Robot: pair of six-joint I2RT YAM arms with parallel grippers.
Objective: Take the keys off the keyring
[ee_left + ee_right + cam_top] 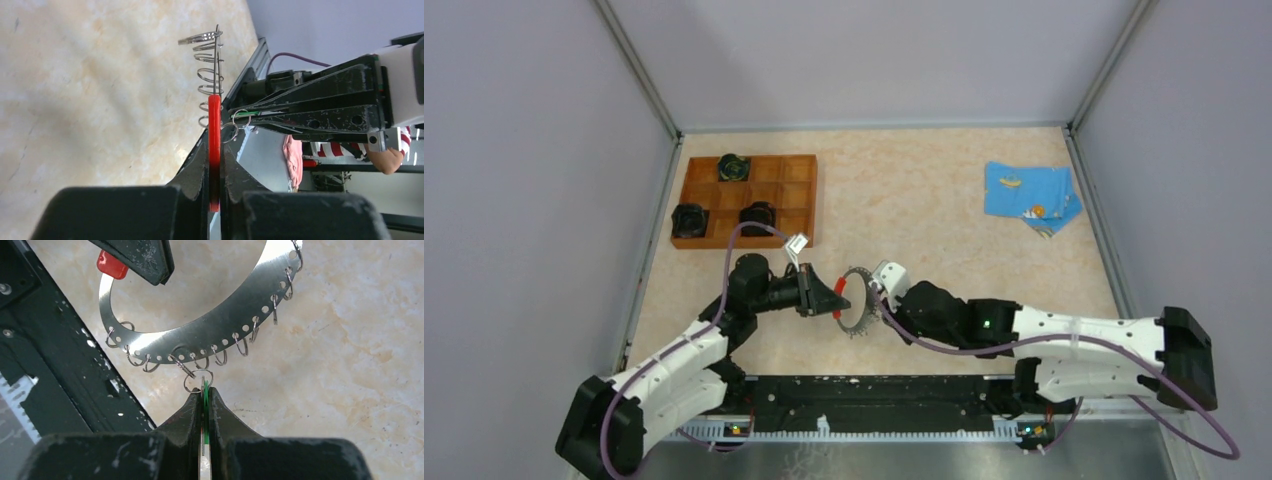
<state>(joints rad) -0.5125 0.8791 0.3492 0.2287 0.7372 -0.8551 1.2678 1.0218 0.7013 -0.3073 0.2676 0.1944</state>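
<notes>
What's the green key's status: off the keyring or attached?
Attached. The right gripper pinches the key, whose small split ring is hooked through a clip on the keyring.

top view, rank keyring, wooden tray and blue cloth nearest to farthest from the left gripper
1. keyring, held in the left gripper by its red section
2. wooden tray, just beyond it, far left
3. blue cloth, far right side

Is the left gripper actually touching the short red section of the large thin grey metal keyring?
Touching. The left wrist view shows the left gripper shut on the red section of the keyring, both fingers pressed against it.
</notes>
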